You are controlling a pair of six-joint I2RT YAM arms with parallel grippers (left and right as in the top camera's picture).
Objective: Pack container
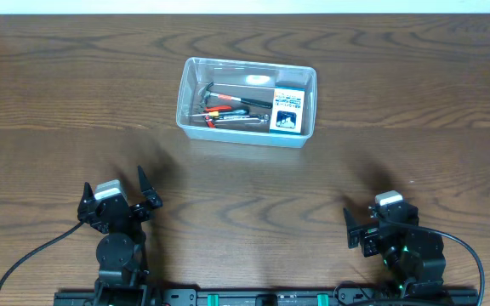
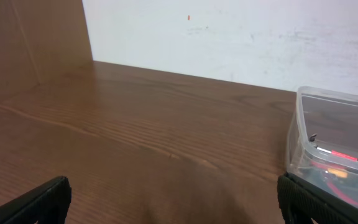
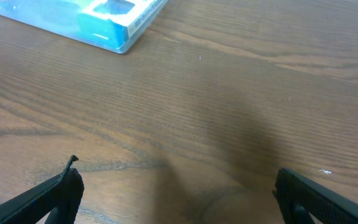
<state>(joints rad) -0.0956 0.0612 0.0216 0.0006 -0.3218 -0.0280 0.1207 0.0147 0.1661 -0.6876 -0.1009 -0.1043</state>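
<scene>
1. Black-fingered left gripper [image 1: 116, 189] and right gripper [image 1: 383, 223] are hanging spread wide and empty, well short of the container [image 1: 248, 64].
2. The clear container is standing beyond both, holding hand tools [image 1: 228, 109] and a blue-and-white box [image 1: 287, 109]; packing is looking finished, so no pick is pending.
3. Only the overhead view is showing its whole contents.

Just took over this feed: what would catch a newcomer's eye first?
The clear container at the far middle of the table, holding hand tools and a blue-and-white box at its right end. Next, the left gripper and right gripper near the front edge, fingers wide open and empty.
</scene>
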